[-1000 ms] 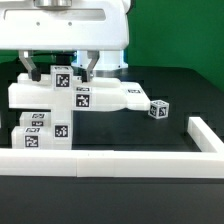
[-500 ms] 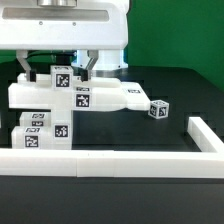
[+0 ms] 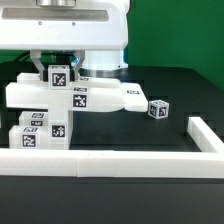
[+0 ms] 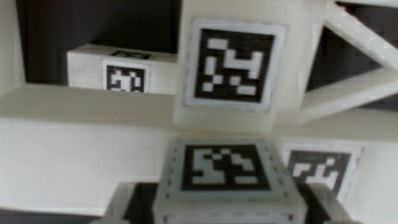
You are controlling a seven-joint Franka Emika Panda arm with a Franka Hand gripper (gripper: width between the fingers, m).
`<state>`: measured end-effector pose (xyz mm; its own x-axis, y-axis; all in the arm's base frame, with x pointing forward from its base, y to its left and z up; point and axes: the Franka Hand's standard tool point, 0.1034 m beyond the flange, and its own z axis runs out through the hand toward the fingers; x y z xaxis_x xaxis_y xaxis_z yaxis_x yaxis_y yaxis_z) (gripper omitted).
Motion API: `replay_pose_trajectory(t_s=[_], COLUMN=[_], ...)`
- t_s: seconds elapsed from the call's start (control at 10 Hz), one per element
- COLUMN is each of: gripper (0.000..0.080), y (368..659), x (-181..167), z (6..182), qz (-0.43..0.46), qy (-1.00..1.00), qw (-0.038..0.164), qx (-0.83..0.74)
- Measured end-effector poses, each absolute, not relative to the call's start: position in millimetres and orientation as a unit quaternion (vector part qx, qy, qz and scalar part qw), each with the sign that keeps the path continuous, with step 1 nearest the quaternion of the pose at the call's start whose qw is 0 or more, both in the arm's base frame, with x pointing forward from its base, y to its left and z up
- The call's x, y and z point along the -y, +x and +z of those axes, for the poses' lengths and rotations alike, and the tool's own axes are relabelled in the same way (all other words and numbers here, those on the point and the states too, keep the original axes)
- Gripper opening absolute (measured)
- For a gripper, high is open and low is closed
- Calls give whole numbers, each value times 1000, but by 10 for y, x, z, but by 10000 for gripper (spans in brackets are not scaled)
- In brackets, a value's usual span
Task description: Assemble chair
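Now, exterior view: tool (image 3: 62,68) clenched on a tagged upright part (image 3: 60,76) of the chair (image 3: 70,100), which sits on the black tabletop (image 3: 170,90) behind the border rail (image 3: 120,163).
Wrist view: tagged post (image 4: 235,62) centred between the jaws; judged best to hold it square and avoid twisting.

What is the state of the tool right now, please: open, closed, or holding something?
Tool: closed on an upright tagged piece of the chair.
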<state>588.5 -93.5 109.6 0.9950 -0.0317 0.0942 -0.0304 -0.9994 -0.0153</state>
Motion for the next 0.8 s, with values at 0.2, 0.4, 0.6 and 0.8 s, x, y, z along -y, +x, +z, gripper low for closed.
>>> replay_pose_trajectory(t_s=[0.2, 0.4, 0.6, 0.8], gripper=[271, 271, 271, 271], y=[5882, 5888, 5889, 5891], x=[914, 909, 905, 899], z=[1088, 1088, 1085, 1085], qz=[-47, -49, -50, -49], qy=[-992, -980, -967, -945], qw=[12, 15, 19, 25], qx=[-113, -192, -250, -321])
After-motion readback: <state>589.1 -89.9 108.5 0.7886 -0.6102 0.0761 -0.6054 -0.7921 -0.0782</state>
